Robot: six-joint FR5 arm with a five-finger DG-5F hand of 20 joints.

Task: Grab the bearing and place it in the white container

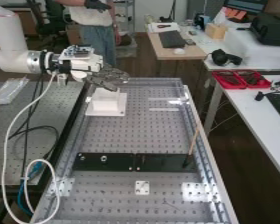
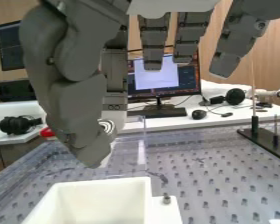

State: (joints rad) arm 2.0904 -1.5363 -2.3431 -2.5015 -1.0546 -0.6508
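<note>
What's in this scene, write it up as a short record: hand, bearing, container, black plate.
hand: above the bench, near the white container
bearing: pinched between thumb and a finger, not yet in the container
container: on the bench, open at the top
black plate: flat across the bench, thin rod standing near one end

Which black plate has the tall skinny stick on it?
The right-hand plate in the high view: the stick rises near its right end. The left-hand plate has small shiny pieces instead.

Container (image 1: 107, 104) on bench (image 1: 111, 137), behind rect. plate (image 1: 117, 163)
</note>
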